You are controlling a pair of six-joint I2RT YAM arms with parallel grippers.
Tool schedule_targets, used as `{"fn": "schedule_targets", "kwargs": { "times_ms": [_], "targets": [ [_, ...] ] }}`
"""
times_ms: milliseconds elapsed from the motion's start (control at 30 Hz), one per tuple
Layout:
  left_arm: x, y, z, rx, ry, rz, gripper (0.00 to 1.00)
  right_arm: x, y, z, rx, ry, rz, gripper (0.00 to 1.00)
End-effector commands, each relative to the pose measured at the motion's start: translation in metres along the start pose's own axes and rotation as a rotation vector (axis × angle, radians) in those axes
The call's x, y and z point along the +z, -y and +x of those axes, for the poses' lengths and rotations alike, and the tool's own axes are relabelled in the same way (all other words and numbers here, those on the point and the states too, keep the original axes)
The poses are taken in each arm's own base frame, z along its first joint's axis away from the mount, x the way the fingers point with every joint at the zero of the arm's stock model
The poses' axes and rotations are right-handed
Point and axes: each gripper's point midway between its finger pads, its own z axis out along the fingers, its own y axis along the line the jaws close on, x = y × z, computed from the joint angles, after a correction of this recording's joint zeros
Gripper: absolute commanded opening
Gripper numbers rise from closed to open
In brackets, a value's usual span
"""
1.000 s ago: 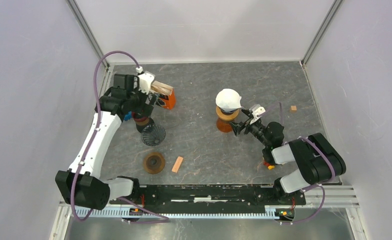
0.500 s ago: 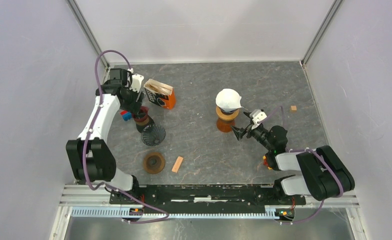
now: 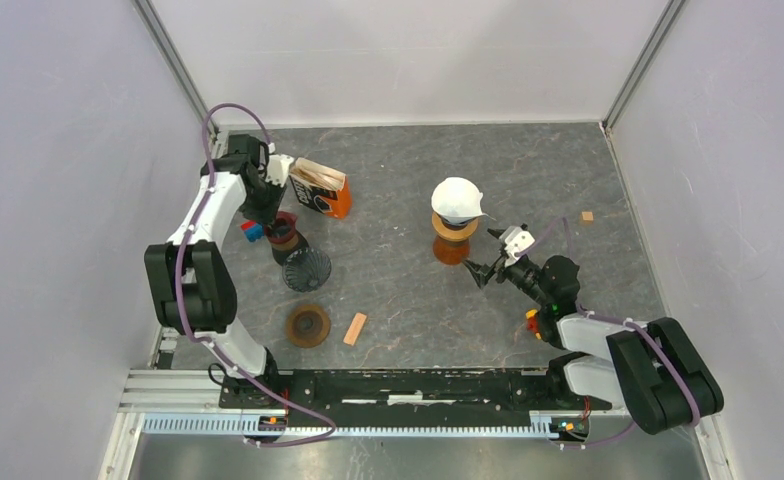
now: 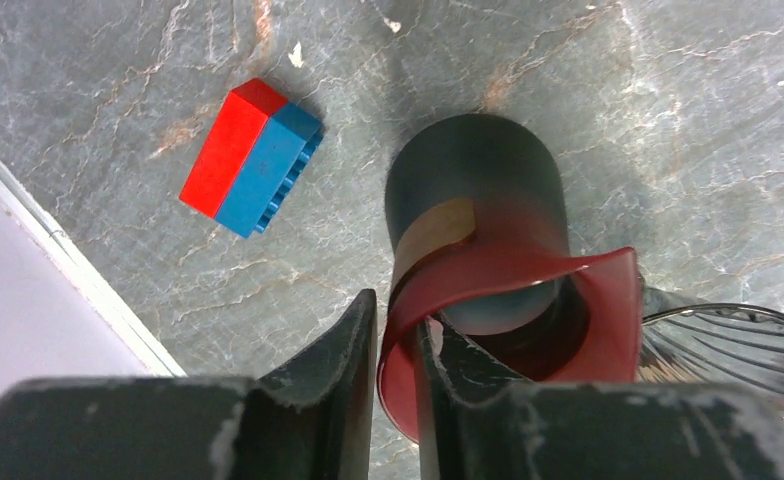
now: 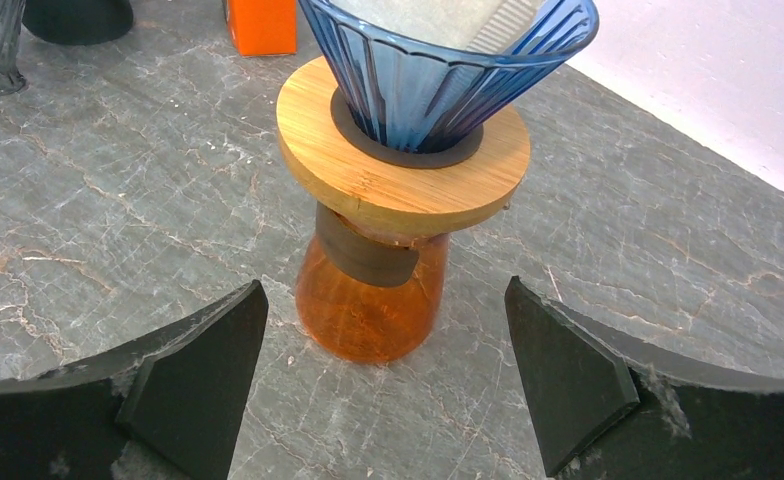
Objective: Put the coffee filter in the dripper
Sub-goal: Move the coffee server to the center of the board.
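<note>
Our right gripper (image 3: 480, 268) hangs low over the right half of the table (image 3: 408, 300) with its jaws spread wide and holding nothing. Its wrist view frames the orange glass base (image 5: 373, 310) between the two fingers (image 5: 193, 370), a little beyond their tips. Closer to the near edge, left of the middle, we see a round brown piece (image 3: 309, 325) with a small orange block (image 3: 354, 328) lying just beside it on the right.

Farther in on the left, a dark ribbed glass cone (image 3: 306, 268) stands upright. Just beyond it our left gripper (image 3: 271, 210) comes down onto a red rim (image 3: 283, 231). From the left wrist, the two fingers (image 4: 353, 350) stand narrow, with the thin red rim (image 4: 488, 275) pinched between them. The red rim is the top of a dark cylinder (image 4: 473, 165) that bears a tan patch. The ribbed glass shows at the rim's other side, and we cannot tell whether they touch. A red and blue brick (image 4: 251, 158) lies flat near the left edge, apart from the cylinder.

Near the middle of the table, the orange base carries a round wooden collar (image 5: 403, 175), and a blue ribbed dripper (image 5: 438, 75) sits upright in that collar. The white coffee filter (image 3: 457, 198) sits inside the blue dripper, its paper rising above the rim in the overhead view.

Toward the right edge lies a tiny orange block (image 3: 587, 216), well apart from everything else. Farthest back, toward the far left corner, an orange box (image 3: 320, 188) lies tilted, just beside the left gripper.
</note>
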Motion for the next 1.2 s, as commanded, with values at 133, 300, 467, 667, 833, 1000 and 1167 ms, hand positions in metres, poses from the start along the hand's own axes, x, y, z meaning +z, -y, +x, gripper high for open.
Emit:
{"fn": "schedule_targets", "kwargs": {
  "times_ms": [133,300,467,667,833,1000,1167],
  "targets": [
    [-0.014,0.020,-0.032,-0.022,0.088,0.147,0.02,-0.003,0.001,-0.009,-0.031,0.027,0.002,0.96],
    [-0.023,0.051,-0.056,0.008,0.143,0.214,0.02,-0.002,0.005,-0.015,-0.033,0.037,0.012,0.96],
    [-0.031,0.098,-0.082,0.091,0.182,0.249,0.02,0.001,0.007,-0.017,-0.015,0.010,0.008,0.95],
    [-0.029,0.155,-0.078,0.193,0.141,0.295,0.02,0.007,0.015,-0.024,-0.084,-0.090,-0.032,0.94],
    [-0.027,0.159,-0.071,0.206,0.124,0.277,0.02,0.002,0.015,-0.022,-0.107,-0.177,-0.068,0.94],
    [-0.021,0.167,-0.064,0.218,0.115,0.275,0.05,-0.002,0.015,-0.022,-0.103,-0.198,-0.068,0.94],
    [-0.015,0.170,-0.063,0.223,0.120,0.254,0.07,-0.002,0.016,-0.026,-0.105,-0.194,-0.066,0.94]
  ]
}}
